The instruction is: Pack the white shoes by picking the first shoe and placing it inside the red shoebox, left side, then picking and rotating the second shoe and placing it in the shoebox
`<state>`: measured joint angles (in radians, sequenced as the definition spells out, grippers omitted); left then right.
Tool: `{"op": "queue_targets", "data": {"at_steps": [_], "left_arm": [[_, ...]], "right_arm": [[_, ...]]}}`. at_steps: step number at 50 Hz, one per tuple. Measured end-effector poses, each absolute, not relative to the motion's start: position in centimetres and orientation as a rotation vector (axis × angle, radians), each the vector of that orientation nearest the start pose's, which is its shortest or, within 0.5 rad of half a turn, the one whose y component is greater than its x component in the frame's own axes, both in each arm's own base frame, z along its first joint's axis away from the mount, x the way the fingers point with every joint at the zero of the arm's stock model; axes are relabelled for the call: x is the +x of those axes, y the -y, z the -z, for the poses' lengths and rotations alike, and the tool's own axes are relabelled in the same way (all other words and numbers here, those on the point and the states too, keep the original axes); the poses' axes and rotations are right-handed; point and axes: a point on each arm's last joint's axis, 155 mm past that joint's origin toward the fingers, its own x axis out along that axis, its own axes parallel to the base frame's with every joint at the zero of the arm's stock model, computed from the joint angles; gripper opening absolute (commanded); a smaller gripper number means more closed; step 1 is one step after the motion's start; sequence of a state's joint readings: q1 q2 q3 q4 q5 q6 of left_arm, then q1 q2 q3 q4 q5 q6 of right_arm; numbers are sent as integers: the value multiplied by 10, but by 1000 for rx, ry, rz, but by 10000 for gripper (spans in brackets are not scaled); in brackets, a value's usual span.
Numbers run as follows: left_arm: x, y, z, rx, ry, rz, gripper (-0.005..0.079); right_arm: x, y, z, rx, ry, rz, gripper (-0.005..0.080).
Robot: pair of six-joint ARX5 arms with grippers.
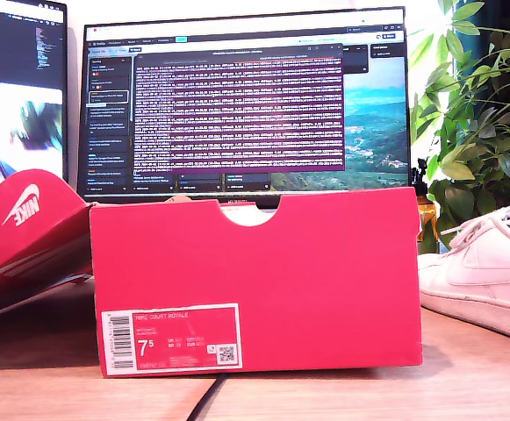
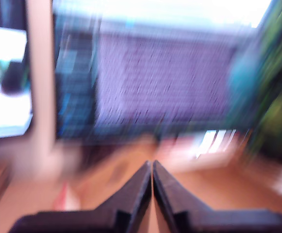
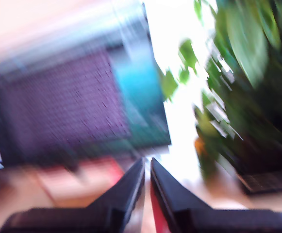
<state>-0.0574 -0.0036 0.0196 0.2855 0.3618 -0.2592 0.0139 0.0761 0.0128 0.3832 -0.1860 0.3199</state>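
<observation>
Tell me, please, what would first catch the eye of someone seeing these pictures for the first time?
The red shoebox dominates the middle of the exterior view, its label side facing the camera, with its swoosh-marked lid leaning at the exterior view's left. One white shoe lies on the table at the exterior view's right. Behind stands a lit monitor; both wrist views are blurred.

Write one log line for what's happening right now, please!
first gripper: shut, empty | second gripper: shut, empty | red shoebox: upright | white shoe: outside box
</observation>
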Motion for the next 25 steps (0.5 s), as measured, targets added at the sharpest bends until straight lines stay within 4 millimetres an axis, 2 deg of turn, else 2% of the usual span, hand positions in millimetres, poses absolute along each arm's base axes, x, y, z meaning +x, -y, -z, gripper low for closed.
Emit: {"op": "queue_targets", "data": {"at_steps": [5,11,20,25], "left_arm": [[213,82,-266,-261,328,504,-13],[203,94,-276,-249,317,576,-14],[192,102,-288,-7,274,581,-14],[188,104,-293,205,244,569,-14]], "right_arm": [[236,-48,-253,313,293,-315,0],[231,-59,-260,315,272,-375,0],[222,-67,-298,301,254,-422,0],[226,-68,-322,287,229,-416,0]]}}
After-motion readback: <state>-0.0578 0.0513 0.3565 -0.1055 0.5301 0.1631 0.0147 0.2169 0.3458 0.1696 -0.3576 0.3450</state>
